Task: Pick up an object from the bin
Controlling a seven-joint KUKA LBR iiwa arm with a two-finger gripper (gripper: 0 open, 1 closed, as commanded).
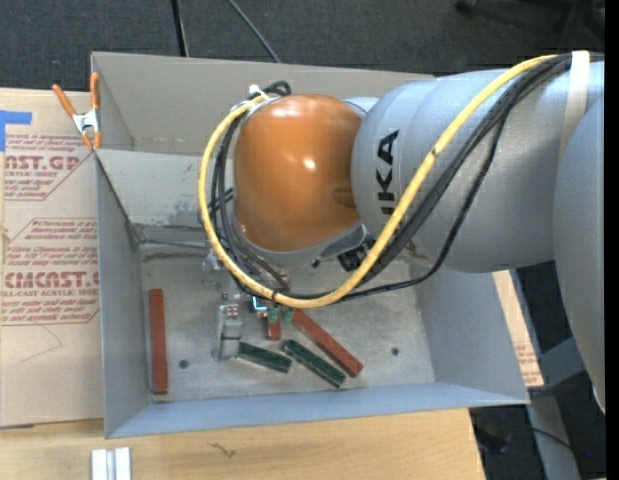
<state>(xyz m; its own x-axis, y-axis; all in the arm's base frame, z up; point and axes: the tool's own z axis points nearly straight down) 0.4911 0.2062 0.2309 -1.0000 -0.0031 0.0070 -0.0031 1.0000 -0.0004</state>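
My gripper [229, 330] reaches down under the arm's wrist to the bin floor, left of the middle. Just right of it a short dark green bar [264, 358] lies flat, its left end close to the gripper's tip. A second dark green bar [315, 362] and a red-brown bar [330, 343] lie side by side, slanting toward the front right. A small green and red piece [272, 317] sits half hidden under the wrist, right beside the gripper. Whether the gripper touches any of them is hidden.
A long red-brown bar [157, 340] lies by itself along the left wall, pointing front to back. The arm and its cables cover the bin's back half. Bare floor lies between the left bar and the gripper.
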